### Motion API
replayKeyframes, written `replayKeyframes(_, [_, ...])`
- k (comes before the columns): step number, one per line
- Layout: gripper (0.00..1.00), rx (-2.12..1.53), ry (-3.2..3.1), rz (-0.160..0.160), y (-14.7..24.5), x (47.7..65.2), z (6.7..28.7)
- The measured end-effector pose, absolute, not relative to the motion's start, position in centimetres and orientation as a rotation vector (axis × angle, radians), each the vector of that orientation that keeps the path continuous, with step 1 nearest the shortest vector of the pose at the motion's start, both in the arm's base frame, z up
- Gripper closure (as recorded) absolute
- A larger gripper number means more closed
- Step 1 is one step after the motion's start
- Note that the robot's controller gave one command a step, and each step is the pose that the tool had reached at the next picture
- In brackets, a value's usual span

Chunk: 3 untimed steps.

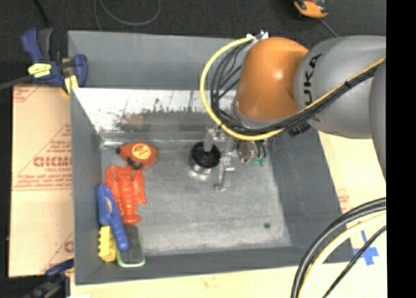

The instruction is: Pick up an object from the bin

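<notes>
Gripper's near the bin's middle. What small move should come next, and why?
Probably nudge the gripper toward the view's left, over the black round-topped thing right beside it. That looks like the nearest thing; the orange lobster toy lies farther off by the left wall.

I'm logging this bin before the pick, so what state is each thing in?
Black knob: sitting mid-bin, close beside the arm's tip.
Orange lobster: lying flat, left side.
Orange disc: flat, near the back wall.
Blue toy: lying along the left wall.
Yellow block: left front corner.
Arm: reaching down into the bin.
</notes>
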<state>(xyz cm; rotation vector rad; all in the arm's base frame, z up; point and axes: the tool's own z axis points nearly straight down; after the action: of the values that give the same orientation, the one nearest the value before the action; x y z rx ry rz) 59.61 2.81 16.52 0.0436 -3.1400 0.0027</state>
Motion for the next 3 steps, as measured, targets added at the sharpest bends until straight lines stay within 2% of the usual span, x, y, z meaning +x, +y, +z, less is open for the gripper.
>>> replayKeyframes(1, [0.0, 0.064, -3.148, 0.0, 2.4, 59.9, 14.5])
replayKeyframes(2, [0.0, 0.076, -3.146, 0.002, 0.2, 62.6, 12.3])
replayKeyframes(3, [1.0, -0.319, -3.136, 0.003, 1.1, 63.1, 9.6])
